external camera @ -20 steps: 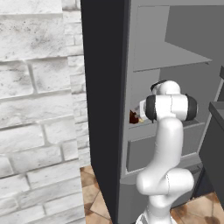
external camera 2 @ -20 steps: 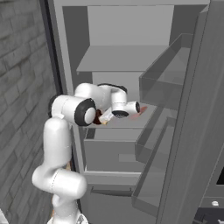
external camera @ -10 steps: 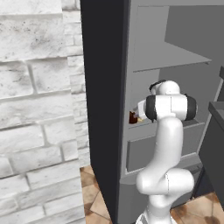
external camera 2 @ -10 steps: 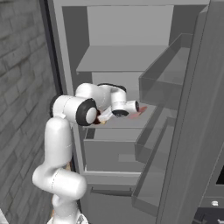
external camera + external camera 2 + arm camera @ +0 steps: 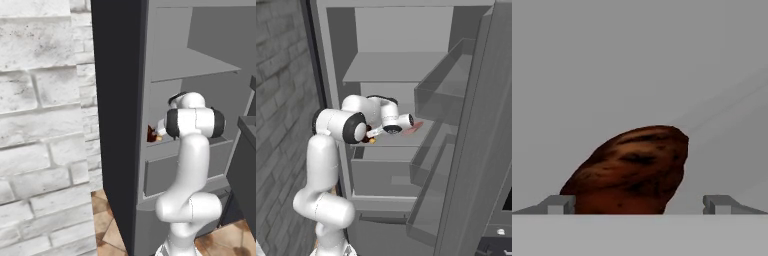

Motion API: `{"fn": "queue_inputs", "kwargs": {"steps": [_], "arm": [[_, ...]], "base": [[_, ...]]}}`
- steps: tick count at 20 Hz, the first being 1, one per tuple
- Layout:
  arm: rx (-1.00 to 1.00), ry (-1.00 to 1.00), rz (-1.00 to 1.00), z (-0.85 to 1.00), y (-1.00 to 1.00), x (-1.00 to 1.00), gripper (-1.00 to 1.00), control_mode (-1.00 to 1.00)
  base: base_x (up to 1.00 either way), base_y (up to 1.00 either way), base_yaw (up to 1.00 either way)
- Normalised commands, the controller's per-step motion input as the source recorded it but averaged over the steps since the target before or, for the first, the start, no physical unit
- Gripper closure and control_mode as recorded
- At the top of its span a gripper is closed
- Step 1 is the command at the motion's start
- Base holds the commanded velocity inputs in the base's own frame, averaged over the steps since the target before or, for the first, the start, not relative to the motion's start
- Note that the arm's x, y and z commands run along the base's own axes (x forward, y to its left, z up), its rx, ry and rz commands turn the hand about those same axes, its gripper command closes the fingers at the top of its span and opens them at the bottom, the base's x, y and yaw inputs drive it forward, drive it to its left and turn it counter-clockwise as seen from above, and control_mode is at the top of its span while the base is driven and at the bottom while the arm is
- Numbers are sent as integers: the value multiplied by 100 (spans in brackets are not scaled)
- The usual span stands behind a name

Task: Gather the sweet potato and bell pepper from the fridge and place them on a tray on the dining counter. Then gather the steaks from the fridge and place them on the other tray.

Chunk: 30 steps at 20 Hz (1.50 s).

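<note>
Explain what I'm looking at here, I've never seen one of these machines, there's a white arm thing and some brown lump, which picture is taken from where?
The white arm is a robot reaching into an open grey fridge. Two pictures come from cameras on its rolling base, behind it to the left and to the right. The third comes from a camera on its hand, looking out between the jaws, whose two small grey fingertips stand wide apart. The brown lump is a sweet potato lying on a fridge shelf. It sits between the open jaws of the gripper, but nothing is held. Something reddish lies on the same shelf, too small to name.
</note>
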Motion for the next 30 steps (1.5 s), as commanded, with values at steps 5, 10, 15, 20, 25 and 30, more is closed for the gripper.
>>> {"fn": "queue_inputs", "kwargs": {"steps": [5, 10, 15, 20, 25, 30], "arm": [[-5, 15, -19, -92, 86, -53, -100, -100], [-1, 18, -18, -90, 89, -28, -100, -100], [-2, 19, -19, -91, 79, -6, 100, -100], [4, 8, -16, -48, 25, -33, 100, -100], [9, -29, -10, 4, 0, -97, 100, -100], [-1, -44, -4, 71, 13, -84, 100, -100]], "base": [[0, 0, 0], [0, 0, 0], [0, 0, 0], [0, 0, 0], [0, 0, 0], [0, 0, 0]]}}
